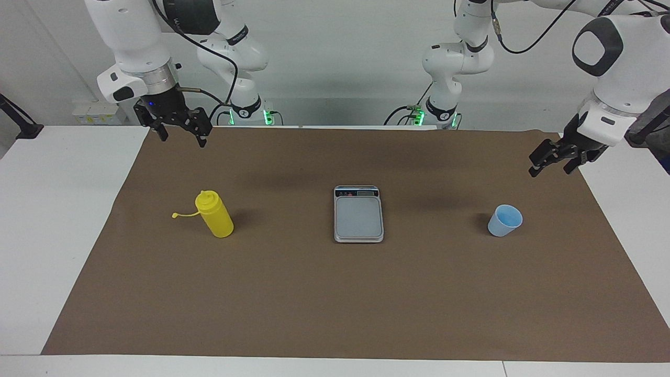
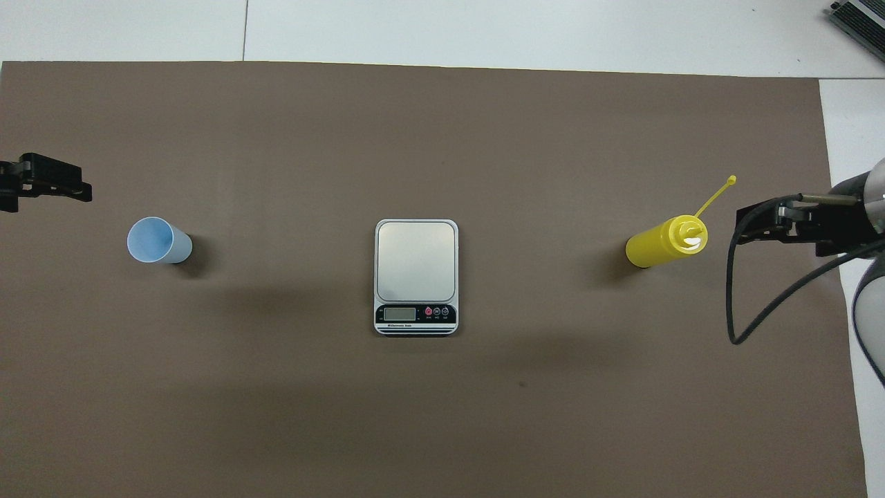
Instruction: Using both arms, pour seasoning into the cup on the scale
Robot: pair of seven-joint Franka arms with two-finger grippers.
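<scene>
Over the brown mat (image 1: 335,303), the right gripper (image 1: 180,133) hangs in the air at the right arm's end of the table, its fingers spread apart and holding nothing. At the left arm's end the left gripper (image 1: 552,162) hangs over the mat, fingers also parted and empty.

Lower down, three things stand in a row across the mat, well apart from one another. The grey kitchen scale (image 1: 358,213) lies flat in the middle, its dark display strip on the edge nearest the robots and its silver plate bare. Toward the right arm's end stands the yellow squeeze bottle (image 1: 214,214), upright, its thin cap strap sticking out sideways. Toward the left arm's end stands the light-blue cup (image 1: 505,220), upright with its mouth open upward, resting on the mat and not on the scale.
</scene>
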